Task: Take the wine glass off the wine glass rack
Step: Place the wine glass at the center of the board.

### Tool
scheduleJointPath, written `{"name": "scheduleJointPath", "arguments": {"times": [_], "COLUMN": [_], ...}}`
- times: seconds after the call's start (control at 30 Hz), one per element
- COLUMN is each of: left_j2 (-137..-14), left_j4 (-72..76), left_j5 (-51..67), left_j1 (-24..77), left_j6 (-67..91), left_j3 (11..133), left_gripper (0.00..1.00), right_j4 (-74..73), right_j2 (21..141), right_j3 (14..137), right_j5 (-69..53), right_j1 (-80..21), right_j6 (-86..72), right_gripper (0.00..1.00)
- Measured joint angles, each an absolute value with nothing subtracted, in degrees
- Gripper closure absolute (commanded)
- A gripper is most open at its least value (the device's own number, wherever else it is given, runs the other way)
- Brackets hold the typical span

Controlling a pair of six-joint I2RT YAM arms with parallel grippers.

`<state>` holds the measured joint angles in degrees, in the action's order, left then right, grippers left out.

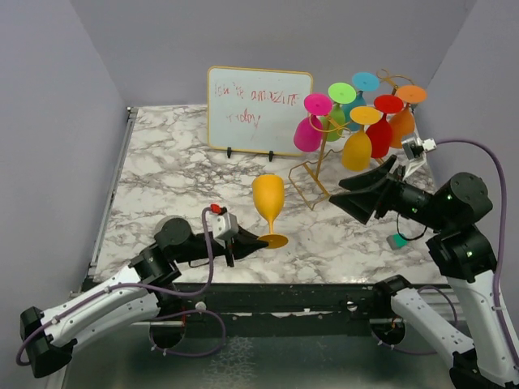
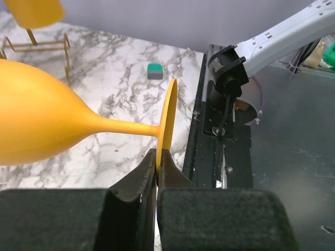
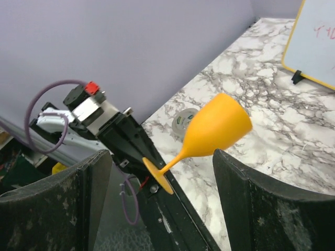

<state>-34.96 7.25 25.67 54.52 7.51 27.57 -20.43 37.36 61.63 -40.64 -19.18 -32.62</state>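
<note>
The orange wine glass [image 1: 268, 201] is held upright above the marble surface [image 1: 178, 186], off the gold wine glass rack [image 1: 318, 166] and in front of the white board [image 1: 259, 109]. The left jaws are clamped together on the rim of its foot; the left wrist view shows the thin disc pinched edge-on between them. The right jaws stand wide apart and hold nothing, hanging just in front of the rack; in the right wrist view the glass lies well beyond them. Six coloured glasses [image 1: 357, 150] hang upside down on the rack, and a small green block [image 1: 397, 241] lies near the right arm [image 1: 466, 215]
</note>
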Motion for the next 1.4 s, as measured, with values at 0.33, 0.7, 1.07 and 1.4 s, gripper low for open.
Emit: {"name": "scheduleJointPath", "arguments": {"times": [0.33,0.7,1.07,1.4], "left_j2": [-21.23,-20.73,-25.39,-30.96], "left_j4": [7.22,1.93,-4.62,-7.31], "left_j5": [26.83,34.89,45.56,51.09], "left_j1": [54.52,54.52,54.52,54.52], "left_j6": [-0.73,-6.04,-14.63,-19.03], "left_j3": [25.34,26.17,32.62,36.16], "left_gripper": [1.0,1.0,1.0,1.0], "right_j4": [-22.57,-19.49,-10.31,-8.19], "right_j2": [42.89,50.26,54.65,55.86], "right_j3": [64.29,66.7,64.95,61.58], "right_j5": [-41.04,-48.25,-63.48,-69.36], "right_j1": [-19.18,-19.18,-19.18,-19.18], "right_j6": [-32.14,-35.09,-40.49,-41.98], "right_gripper": [0.16,0.13,0.16,0.18]}}
